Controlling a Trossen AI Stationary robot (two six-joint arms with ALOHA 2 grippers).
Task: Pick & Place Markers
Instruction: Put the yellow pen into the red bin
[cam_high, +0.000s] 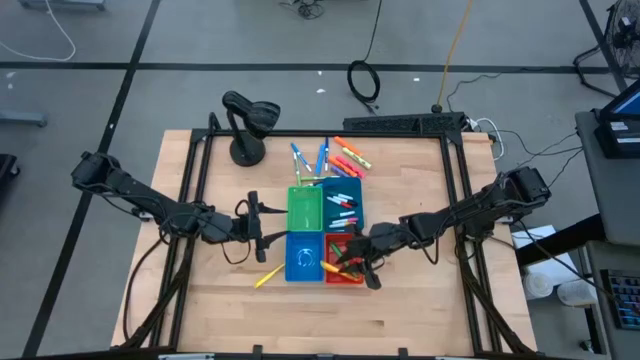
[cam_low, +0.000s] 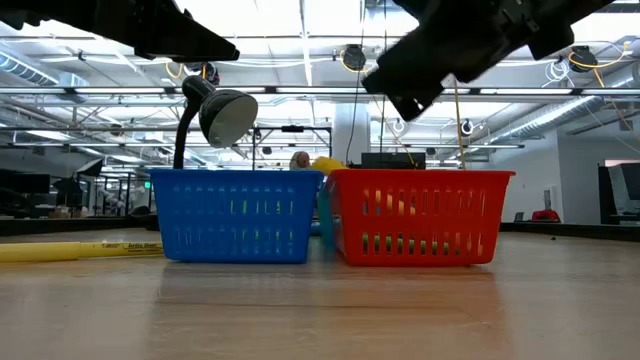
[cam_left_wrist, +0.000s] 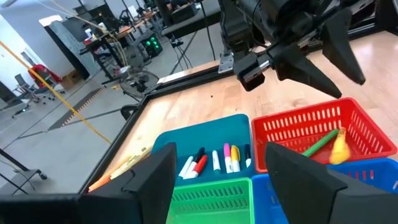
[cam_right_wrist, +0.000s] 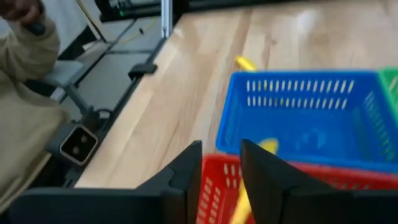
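Four small bins stand in a square: green (cam_high: 305, 208), teal (cam_high: 343, 207), blue (cam_high: 305, 258) and red (cam_high: 345, 268). Several markers (cam_high: 335, 158) lie loose on the table beyond the bins, and a yellow marker (cam_high: 268, 276) lies near the blue bin. More markers (cam_left_wrist: 217, 160) lie in the teal bin. A green marker (cam_left_wrist: 320, 144) and a yellow one (cam_left_wrist: 339, 149) lean in the red bin (cam_left_wrist: 311, 127). My right gripper (cam_high: 365, 266) hovers open above the red bin, holding nothing. My left gripper (cam_high: 266, 232) waits open, left of the bins.
A black desk lamp (cam_high: 248, 120) stands at the table's far left. A black metal frame (cam_high: 455, 150) runs around the work area. A person's beige sleeve (cam_right_wrist: 25, 124) shows beyond the table edge in the right wrist view. Bare wood lies at the table's near side.
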